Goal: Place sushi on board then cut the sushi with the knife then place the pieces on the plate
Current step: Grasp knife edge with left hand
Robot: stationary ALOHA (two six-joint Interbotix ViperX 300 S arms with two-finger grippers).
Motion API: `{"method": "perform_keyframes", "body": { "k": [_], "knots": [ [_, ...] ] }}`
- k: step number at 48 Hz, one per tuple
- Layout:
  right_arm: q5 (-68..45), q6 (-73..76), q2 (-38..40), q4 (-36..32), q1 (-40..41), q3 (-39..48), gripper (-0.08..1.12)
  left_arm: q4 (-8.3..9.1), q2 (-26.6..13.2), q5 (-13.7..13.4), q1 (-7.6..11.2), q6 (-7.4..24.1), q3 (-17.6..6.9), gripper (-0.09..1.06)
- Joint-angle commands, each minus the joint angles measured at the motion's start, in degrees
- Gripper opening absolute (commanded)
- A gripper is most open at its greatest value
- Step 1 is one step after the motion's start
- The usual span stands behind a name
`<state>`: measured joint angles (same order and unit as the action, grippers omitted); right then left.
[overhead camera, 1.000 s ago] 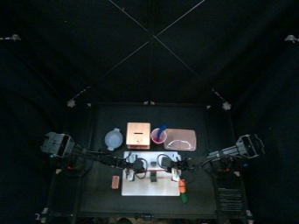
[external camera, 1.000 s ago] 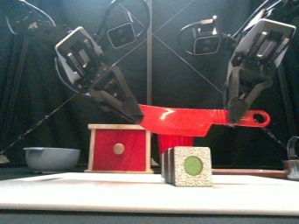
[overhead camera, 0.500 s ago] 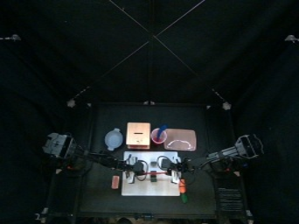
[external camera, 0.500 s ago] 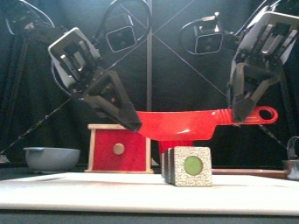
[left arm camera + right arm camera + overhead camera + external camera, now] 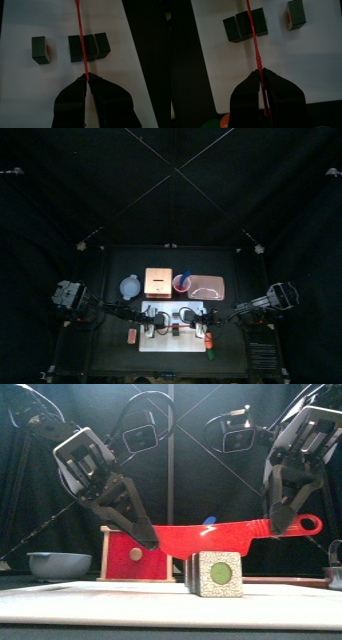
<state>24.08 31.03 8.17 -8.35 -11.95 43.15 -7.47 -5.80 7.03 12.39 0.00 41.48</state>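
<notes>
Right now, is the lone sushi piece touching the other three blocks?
Apart. Left wrist view shows a strip of white board between the lone sushi piece and the other three blocks.

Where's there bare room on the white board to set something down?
The white board is bare either side of the sushi pieces and along its front strip. Above the pieces it is crowded: left end effector and right end effector hold the red knife there.
</notes>
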Motion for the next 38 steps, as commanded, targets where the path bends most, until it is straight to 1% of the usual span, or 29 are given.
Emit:
{"method": "perform_keyframes", "body": {
  "k": [1, 11, 26, 38],
  "knots": [
    [0.1, 0.2, 0.9, -0.2, 0.5, -0.9, 0.4, -0.09, 0.5, 0.4, 0.62, 0.1, -1.1, 0.53],
    [0.1, 0.1, 0.5, -0.4, 0.7, -1.1, 0.4, -0.09, -0.1, 0.6, 0.35, 0.2, -1.2, 0.53],
    [0.1, 0.0, -0.4, -0.4, 0.7, -1.5, 0.4, 0.7, -0.9, 0.6, 0.26, 0.3, -2.8, 0.53],
    [0.1, -0.4, -0.9, -0.4, 0.7, -2.0, 0.4, 0.7, -1.1, 0.7, 0.18, 0.3, -3.3, 0.54]
  ]
}}
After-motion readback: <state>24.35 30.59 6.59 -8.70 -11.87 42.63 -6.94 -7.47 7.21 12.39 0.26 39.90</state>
